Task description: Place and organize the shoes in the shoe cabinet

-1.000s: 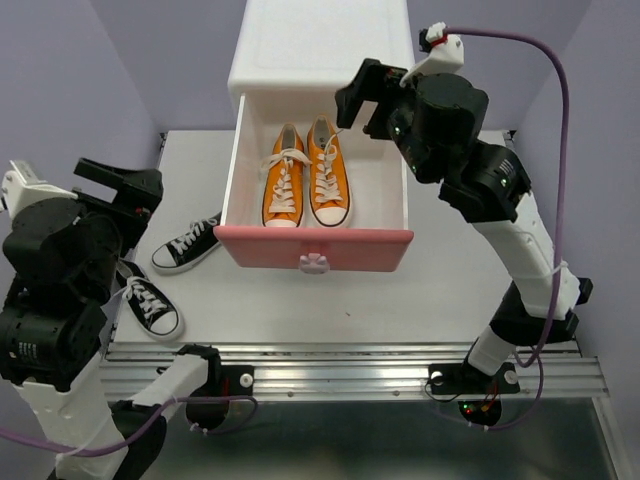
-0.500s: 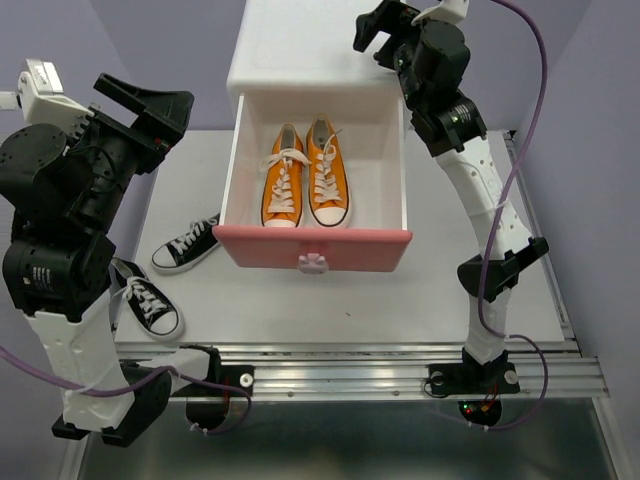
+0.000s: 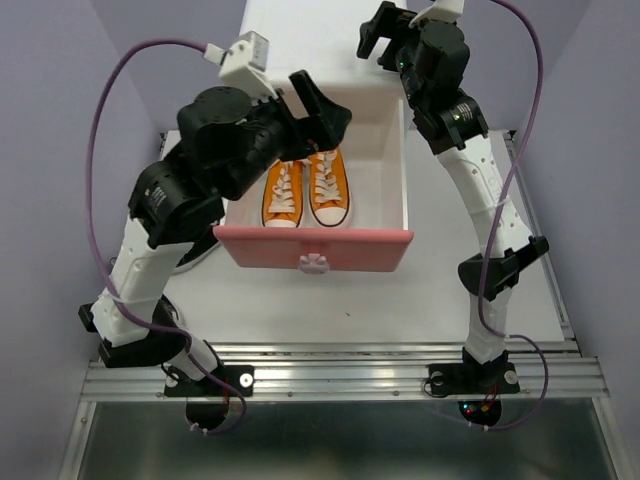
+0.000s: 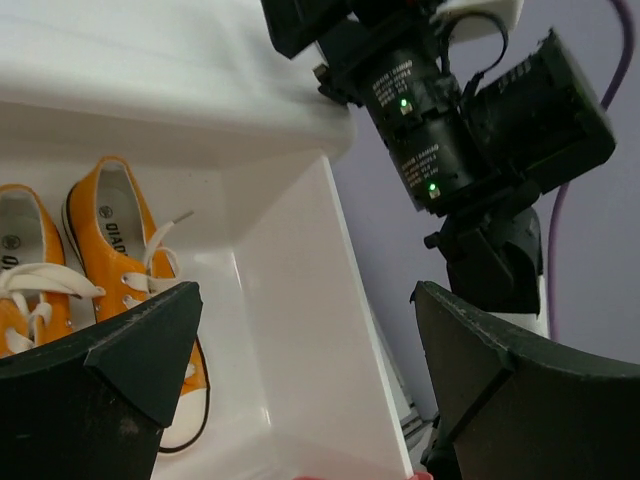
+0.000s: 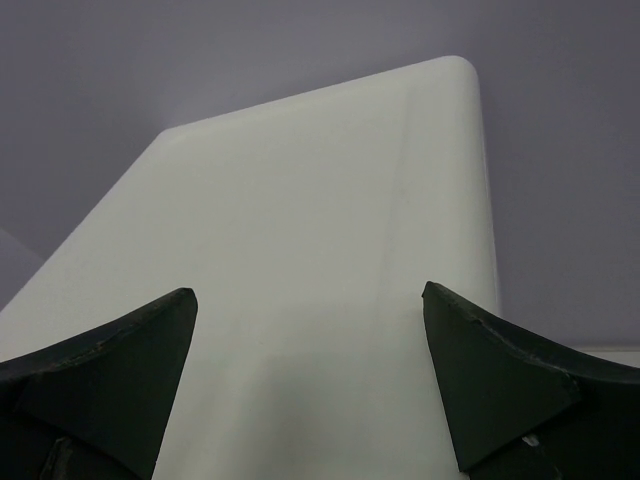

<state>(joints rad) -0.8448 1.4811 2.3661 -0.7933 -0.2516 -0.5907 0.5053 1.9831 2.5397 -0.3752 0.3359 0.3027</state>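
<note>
The white shoe cabinet stands at the back with its upper drawer pulled out, darker pink front toward me. The orange pair lies side by side inside it, toes toward the front; it also shows in the left wrist view. My left gripper hovers open and empty over the drawer's back part, near the middle. My right gripper is open and empty, raised over the cabinet's top. The black pair is hidden behind my left arm.
The bunny knob sticks out from the drawer front toward the near edge. My right wrist is close beside the left gripper. The grey table shows to the right of the drawer. Purple walls close in on both sides.
My left arm has swung from the far left side rightward and now reaches over the open drawer, covering the black shoes. The right gripper stays over the cabinet top.
</note>
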